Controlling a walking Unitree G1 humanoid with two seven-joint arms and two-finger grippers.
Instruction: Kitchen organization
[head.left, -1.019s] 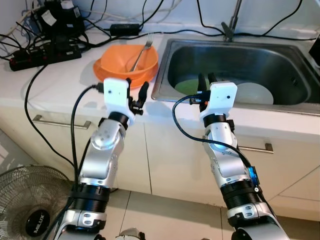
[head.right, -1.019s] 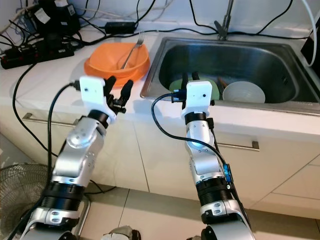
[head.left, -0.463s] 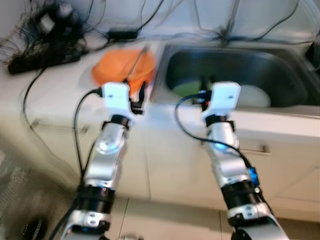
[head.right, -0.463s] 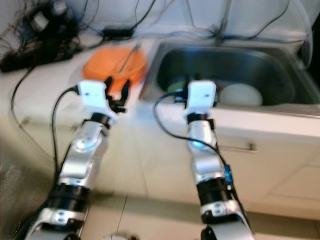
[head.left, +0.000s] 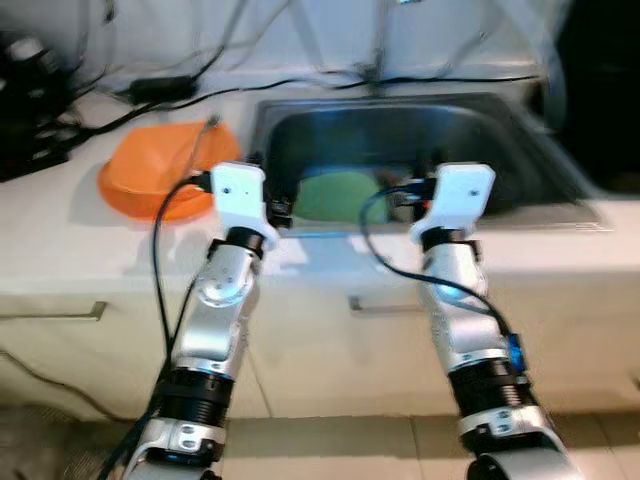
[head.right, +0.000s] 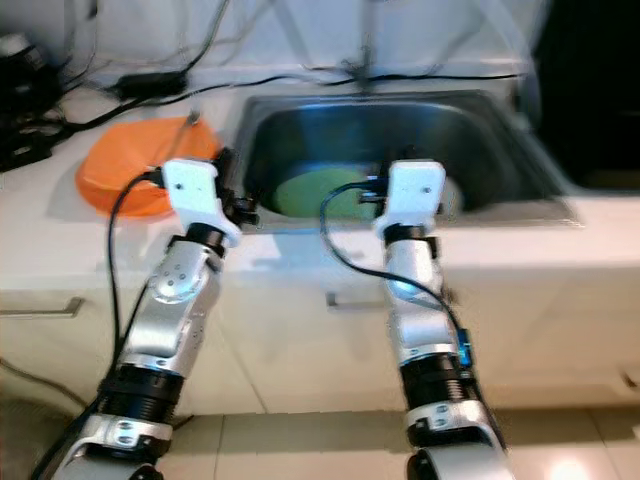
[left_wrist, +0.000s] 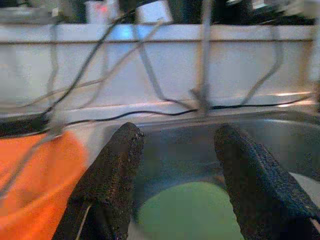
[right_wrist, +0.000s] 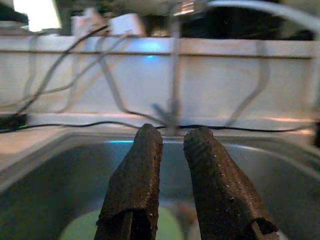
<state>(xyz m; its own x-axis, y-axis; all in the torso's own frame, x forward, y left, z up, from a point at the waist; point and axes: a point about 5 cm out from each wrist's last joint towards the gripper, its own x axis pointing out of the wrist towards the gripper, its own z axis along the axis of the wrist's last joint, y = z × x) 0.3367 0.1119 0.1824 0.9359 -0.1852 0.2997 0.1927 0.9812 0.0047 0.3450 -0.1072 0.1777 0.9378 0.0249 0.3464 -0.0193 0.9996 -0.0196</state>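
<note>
An orange bowl with a fork in it sits on the white counter, left of the steel sink. A green plate lies in the sink basin, with a white plate's edge beside it. My left gripper hovers at the sink's left front rim, open and empty; its wrist view looks over the green plate. My right gripper is at the sink's front rim. Its fingers stand a narrow gap apart, holding nothing.
Black cables and a power strip clutter the counter's back left. The faucet rises behind the sink. A dark object stands at the right. Cupboard doors with a handle are below the counter, above a tiled floor.
The whole picture has slid left, so the camera has moved right along the counter. My left gripper now faces the sink's left rim rather than the orange bowl. Finger openings look unchanged.
</note>
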